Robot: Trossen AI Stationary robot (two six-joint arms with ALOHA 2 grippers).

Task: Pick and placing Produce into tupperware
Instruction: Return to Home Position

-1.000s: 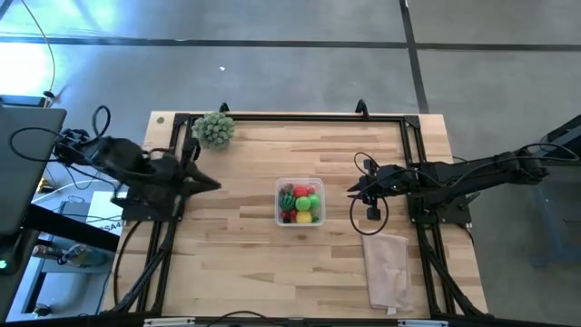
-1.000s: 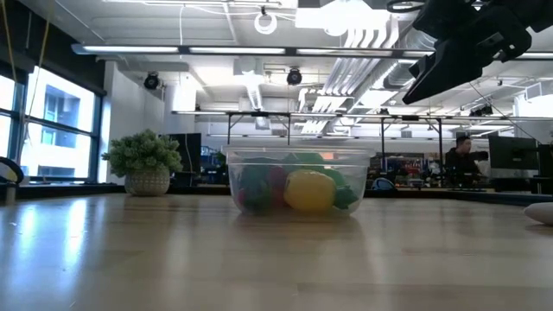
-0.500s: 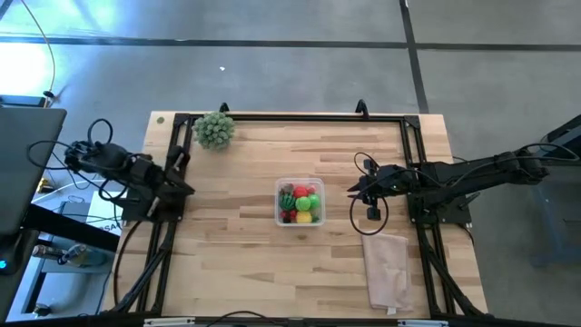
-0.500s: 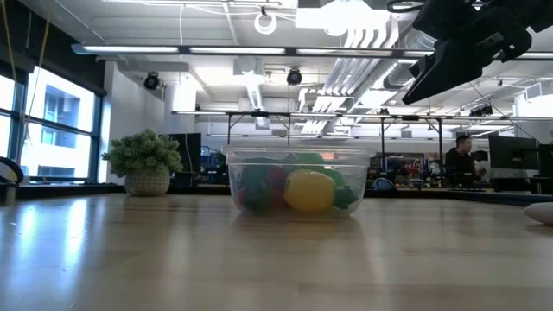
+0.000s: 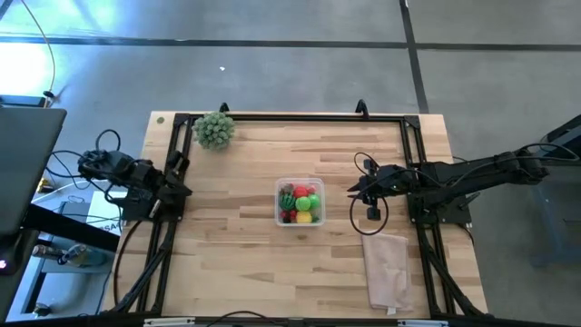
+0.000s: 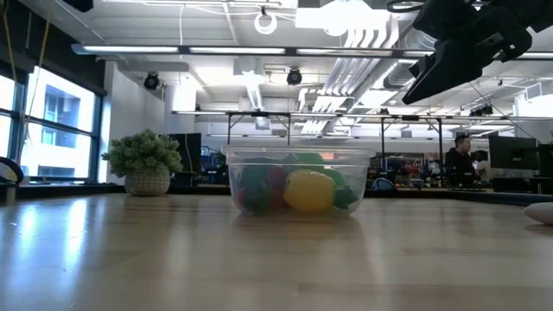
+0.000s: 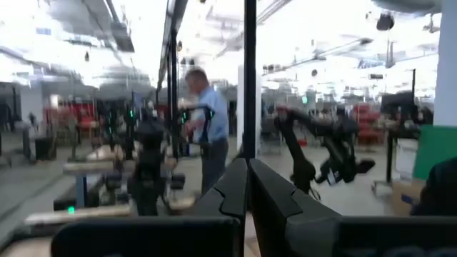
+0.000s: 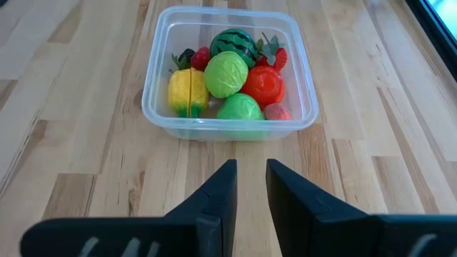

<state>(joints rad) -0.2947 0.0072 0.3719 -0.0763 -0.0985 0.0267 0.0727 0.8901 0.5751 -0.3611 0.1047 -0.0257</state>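
The clear tupperware [image 5: 300, 202] stands at the table's middle, also in the low view [image 6: 298, 181] and the right wrist view [image 8: 158, 107]. Produce lies inside it: a dark-striped green ball [image 8: 233, 39], a yellow piece [image 8: 187, 89], a pale-green ball [image 8: 226, 73], a red one [image 8: 263, 84], a green one [image 8: 239, 108] and small red berries. My right gripper [image 5: 352, 190] hangs to the right of the tupperware, above the table, open a little with nothing between its fingers [image 8: 250, 185]. My left gripper [image 5: 188, 191] is shut at the table's left edge, its fingers together [image 7: 248, 187].
A bushy pale-green plant [image 5: 214, 129] stands at the far left corner. A folded beige cloth [image 5: 386, 270] lies near the right front. A black frame [image 5: 290, 117] runs along the table's edges. People stand in the room beyond [image 7: 207, 135].
My left gripper has drawn back toward the table's left edge and sunk, tipping its fingers up from slanting down to about level. The right arm, the tupperware and the produce have kept still.
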